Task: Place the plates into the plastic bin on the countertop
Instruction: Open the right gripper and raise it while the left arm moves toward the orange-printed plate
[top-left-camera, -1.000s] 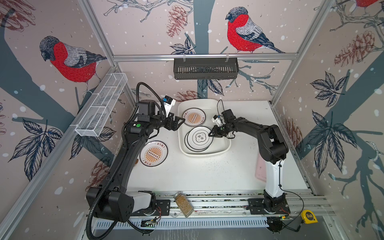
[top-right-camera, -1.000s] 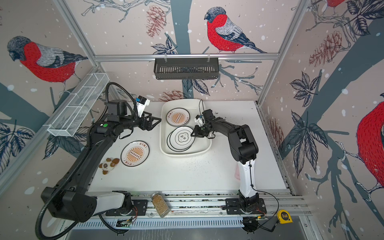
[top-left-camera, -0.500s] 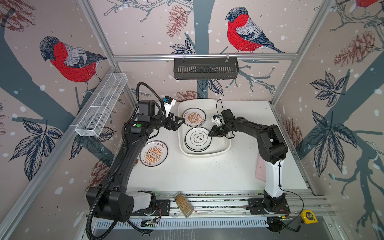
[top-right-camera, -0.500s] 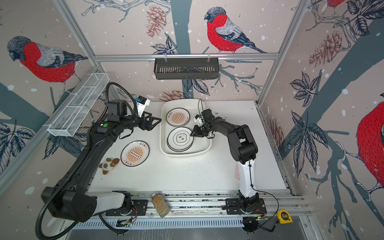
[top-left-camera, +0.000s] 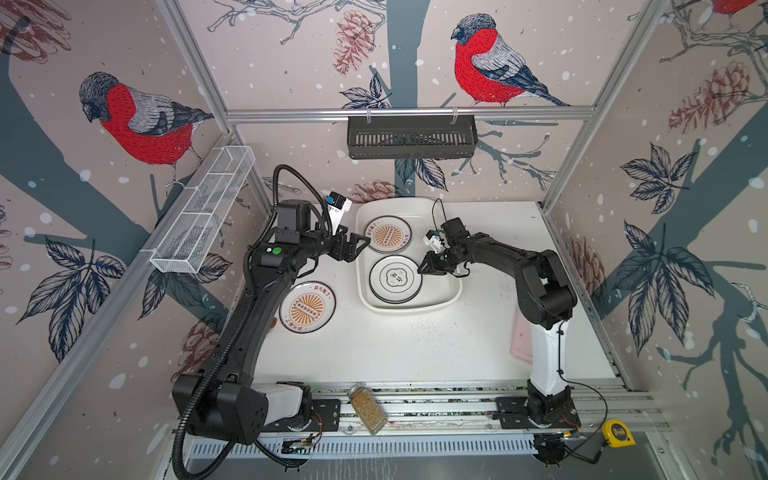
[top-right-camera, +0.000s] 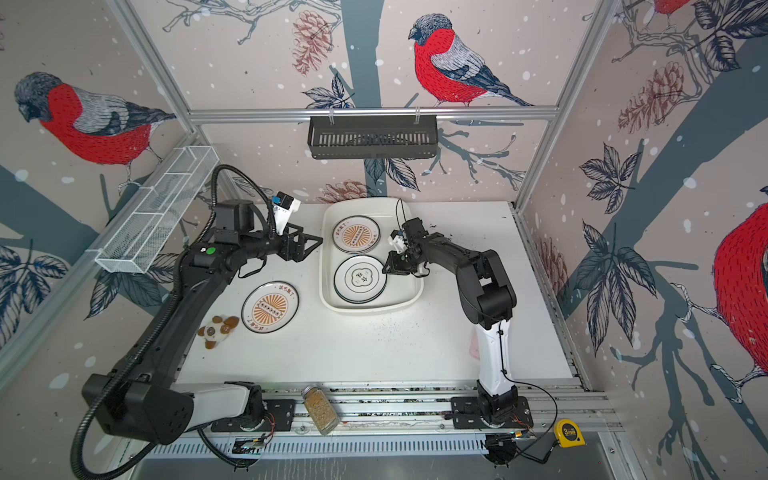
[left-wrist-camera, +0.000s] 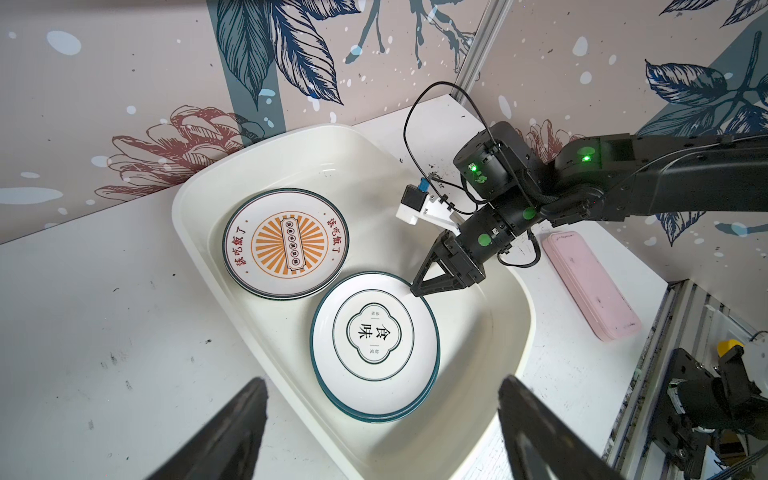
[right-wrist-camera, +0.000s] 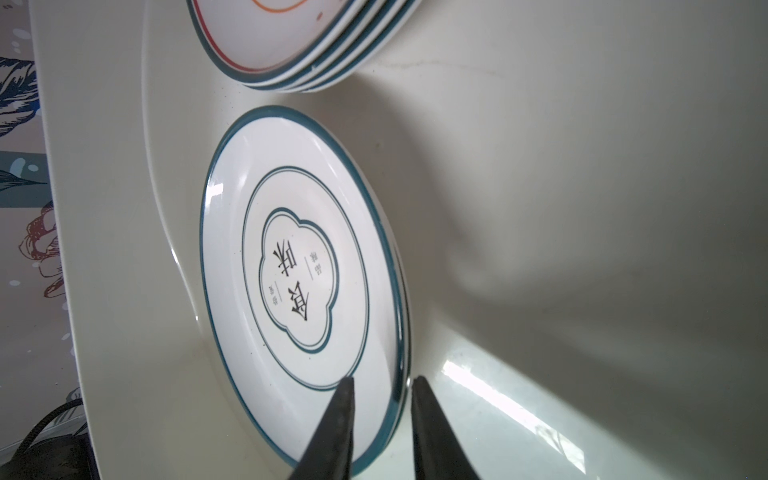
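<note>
reaching low, right tool (right-wrist-camera: 382, 381) straddles cloud plate (right-wrist-camera: 291, 270) rim.

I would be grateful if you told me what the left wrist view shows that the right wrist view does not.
Left wrist only: the right gripper from outside, the pink case, the full face of the sunburst plate. Right wrist only: the layered edges of the sunburst stack, jaws either side of the rim of the cloud-emblem plate. Both: that plate in the plastic bin.

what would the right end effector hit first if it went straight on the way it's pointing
Most likely the cloud-emblem plate in the bin: the right end effector straddles its rim, so contact would come almost at once.
</note>
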